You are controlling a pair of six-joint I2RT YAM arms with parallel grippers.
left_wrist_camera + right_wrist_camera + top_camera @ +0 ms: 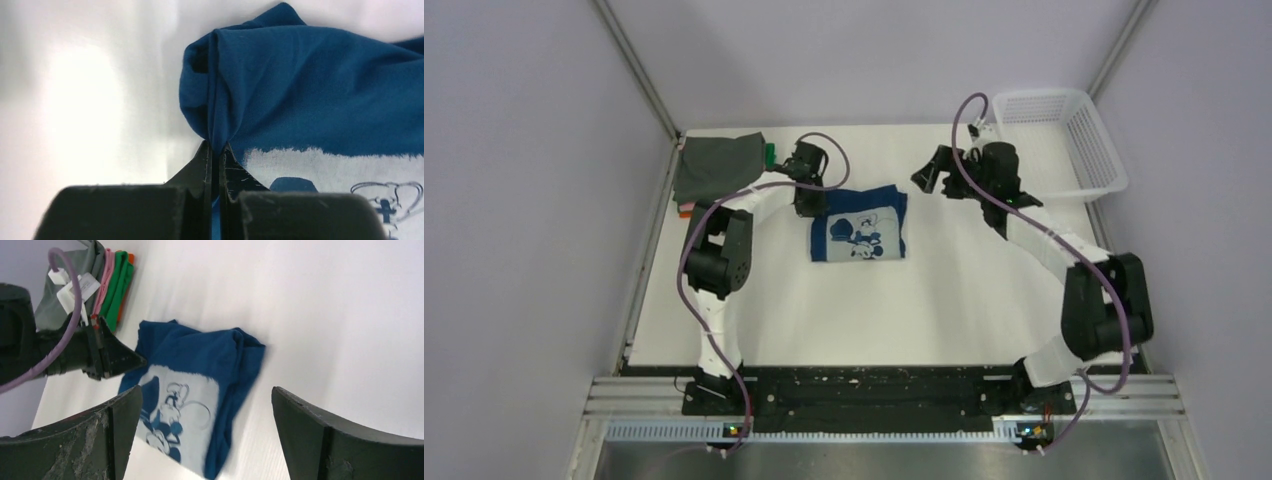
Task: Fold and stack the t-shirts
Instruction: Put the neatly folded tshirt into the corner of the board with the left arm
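The navy blue t-shirt [861, 224] lies folded on the white table, its pale cartoon print facing up. My left gripper [809, 207] is shut on the shirt's left edge; in the left wrist view my left gripper [216, 149] pinches a bunched fold of the blue shirt [310, 85]. My right gripper [927, 172] is open and empty, hovering above the table to the right of the shirt; the shirt [192, 390] shows between its fingers. A stack of folded shirts with grey on top [714, 165] sits at the far left; its pink, green and orange edges [116, 282] show in the right wrist view.
A white mesh basket [1060, 140] stands at the far right corner. Grey walls and metal rails enclose the table on the left, back and right.
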